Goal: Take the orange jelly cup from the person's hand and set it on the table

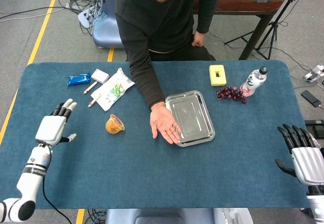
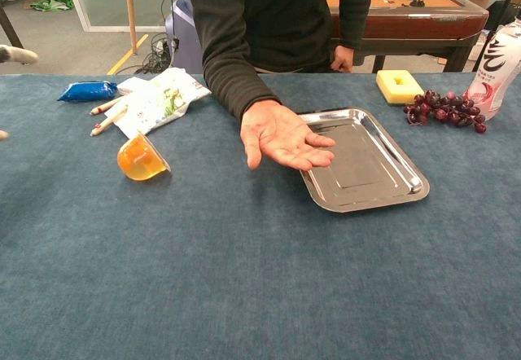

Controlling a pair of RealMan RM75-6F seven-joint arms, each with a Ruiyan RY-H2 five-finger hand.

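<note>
Jelly cup [image 1: 114, 124] tipped on table [image 1: 152, 178]

The left hand [image 1: 52, 126] is showing a pale grey shell (white forearm, black cable), while the right hand [image 1: 302, 155] is showing black fingers.

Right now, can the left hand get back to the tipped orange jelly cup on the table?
Probably yes: the left hand is open beside the tipped orange jelly cup, with only bare blue tablecloth between them.
</note>
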